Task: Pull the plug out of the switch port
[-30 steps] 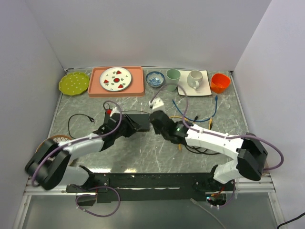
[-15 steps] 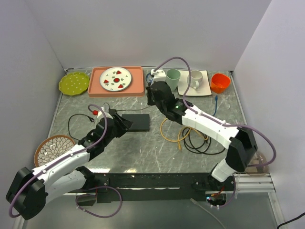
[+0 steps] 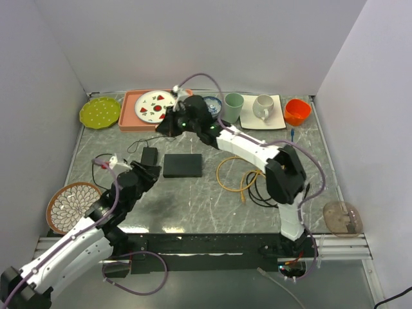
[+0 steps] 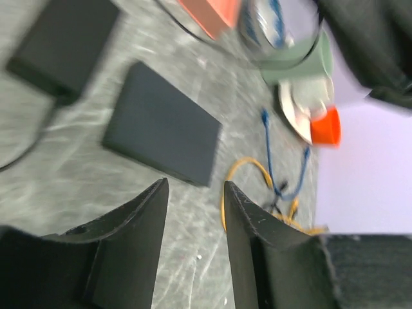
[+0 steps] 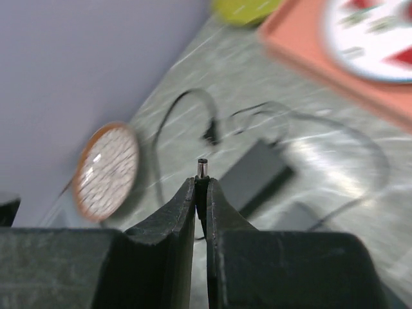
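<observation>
Your right end effector [image 5: 201, 185] is pinching the plug [image 5: 202, 168] between almost closed fingers, with only the metal tip showing above them. It is hovering toward the far edge of the table [image 3: 193, 206], by the near rim of the pink tray [image 3: 127, 122]. The switch [image 3: 182, 165] is lying flat near the middle of the table, well apart from the plug, and the small black adapter [image 3: 149, 156] is sitting just beside its left end. Your left end effector [image 4: 193, 190] is hanging half open and empty, just off the switch's left end, toward the near edge.
</observation>
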`<act>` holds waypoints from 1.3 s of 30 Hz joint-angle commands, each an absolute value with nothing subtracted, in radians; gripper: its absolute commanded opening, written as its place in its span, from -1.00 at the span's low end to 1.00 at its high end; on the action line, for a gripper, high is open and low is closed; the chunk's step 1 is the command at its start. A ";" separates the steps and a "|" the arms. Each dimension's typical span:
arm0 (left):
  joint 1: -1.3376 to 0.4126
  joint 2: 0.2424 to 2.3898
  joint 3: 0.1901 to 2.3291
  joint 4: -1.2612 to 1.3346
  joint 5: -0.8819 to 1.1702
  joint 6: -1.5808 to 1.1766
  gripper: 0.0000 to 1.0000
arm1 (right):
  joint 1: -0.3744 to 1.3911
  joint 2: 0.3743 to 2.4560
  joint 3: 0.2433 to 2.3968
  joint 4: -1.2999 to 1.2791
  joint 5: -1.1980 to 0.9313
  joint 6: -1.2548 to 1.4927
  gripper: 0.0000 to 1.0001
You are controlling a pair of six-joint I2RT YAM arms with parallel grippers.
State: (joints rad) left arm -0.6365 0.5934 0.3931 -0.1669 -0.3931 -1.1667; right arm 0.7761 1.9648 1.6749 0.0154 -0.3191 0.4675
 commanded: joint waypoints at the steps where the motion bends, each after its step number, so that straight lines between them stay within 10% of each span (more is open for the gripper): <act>1: -0.638 0.491 0.454 -0.428 -0.583 -1.278 -0.09 | 0.834 2.097 1.811 -0.044 -0.618 0.502 -1.00; 5: -0.637 0.439 0.456 -0.452 -0.615 -1.275 -0.07 | 0.888 2.212 1.975 -0.164 -0.707 0.469 -0.97; 12: -0.638 0.451 0.494 -0.499 -0.623 -1.272 -0.07 | 0.893 2.162 1.909 -0.183 -0.585 0.448 0.16; 20: -0.637 0.488 0.476 -0.379 -0.559 -1.230 -0.05 | 0.778 1.791 1.542 -0.100 -0.242 0.496 0.35; 25: -0.637 0.768 0.514 -0.207 -0.446 -1.160 -0.14 | 0.723 1.649 1.315 -0.109 -0.112 0.486 0.21; 32: -0.597 1.094 0.635 -0.158 -0.465 -1.213 -0.57 | 0.701 1.614 1.112 -0.100 -0.003 0.545 -1.00; 39: -0.491 1.298 0.762 -0.204 -0.468 -1.178 -0.98 | 0.669 1.669 1.104 -0.156 0.069 0.561 -1.00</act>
State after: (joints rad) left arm -0.5323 1.2304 0.6697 -0.2092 -0.4595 -1.1946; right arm 0.6933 1.6588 1.0744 -0.1631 -0.0101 0.5381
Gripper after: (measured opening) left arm 0.025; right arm 0.008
